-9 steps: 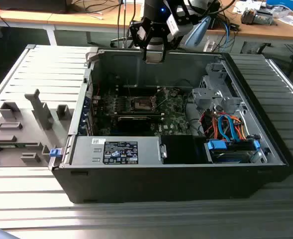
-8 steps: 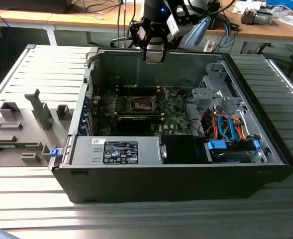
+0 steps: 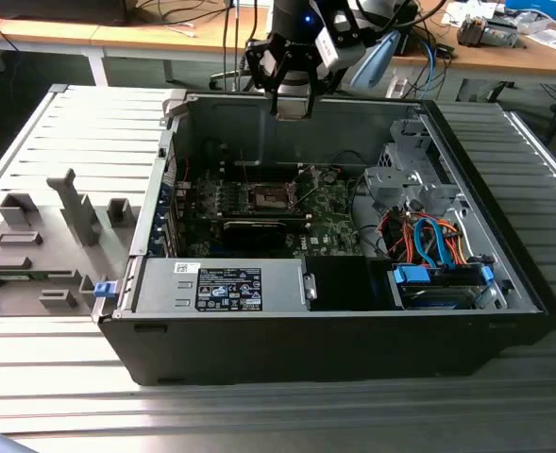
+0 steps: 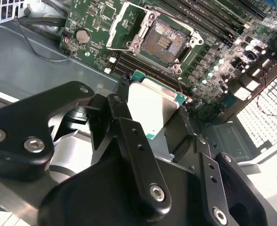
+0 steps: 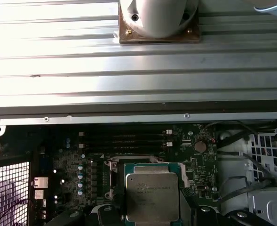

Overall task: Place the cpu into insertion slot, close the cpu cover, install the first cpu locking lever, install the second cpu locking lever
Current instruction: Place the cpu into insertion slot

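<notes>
Cpu: the cpu [image 4: 153, 104] [image 5: 152, 195] has its silver top facing the first wrist view's camera, with a green edge showing. It hangs in the air above the board, apart from it.
Jaws: black, closed on the cpu by two opposite edges and holding nothing else.
Insertion slot: the insertion slot [image 4: 164, 42] [image 3: 268, 196] is a bare dark square inside its silver rim, with no chip in it.
Cpu cover: the cpu cover [image 4: 114, 27] is swung open and lies tilted at one side of the slot, its cut-out centre showing green board behind.
Motherboard: the motherboard [image 4: 209, 54] [image 3: 336, 203] is green. The memory slots [image 5: 124, 140] run in a row near the socket, and a coin battery [image 4: 83, 36] [image 5: 200, 146] sits close by.
Arm: in the exterior view the arm [image 3: 306, 33] reaches in from the far side, its tip above the case's rear wall.
Case: the computer case [image 3: 259, 354] is black and lies open side up, with a grey power supply [image 3: 221, 283] along the near wall and orange and blue cables [image 3: 429, 236] at the exterior view's right.
Tabletop: the tabletop [image 3: 70, 387] is slatted metal. A grey fixture [image 3: 32, 250] stands on it at the exterior view's left.
</notes>
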Motion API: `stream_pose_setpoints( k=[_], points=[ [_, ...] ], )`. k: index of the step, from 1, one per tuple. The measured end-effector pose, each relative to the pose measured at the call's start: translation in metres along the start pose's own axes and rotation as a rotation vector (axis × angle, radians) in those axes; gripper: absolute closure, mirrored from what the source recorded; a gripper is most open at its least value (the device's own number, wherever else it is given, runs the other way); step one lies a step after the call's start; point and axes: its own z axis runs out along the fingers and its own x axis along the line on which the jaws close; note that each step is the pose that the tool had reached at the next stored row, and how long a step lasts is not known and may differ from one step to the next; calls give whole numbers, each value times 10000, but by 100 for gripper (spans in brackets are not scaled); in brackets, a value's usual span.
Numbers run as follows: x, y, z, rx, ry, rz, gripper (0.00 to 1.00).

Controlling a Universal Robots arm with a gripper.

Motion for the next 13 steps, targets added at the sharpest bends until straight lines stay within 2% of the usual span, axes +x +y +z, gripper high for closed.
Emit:
stream_pose_setpoints(
  k=[13],
  points=[
    [4, -5, 39, 0, 0, 0, 46]
  ],
)
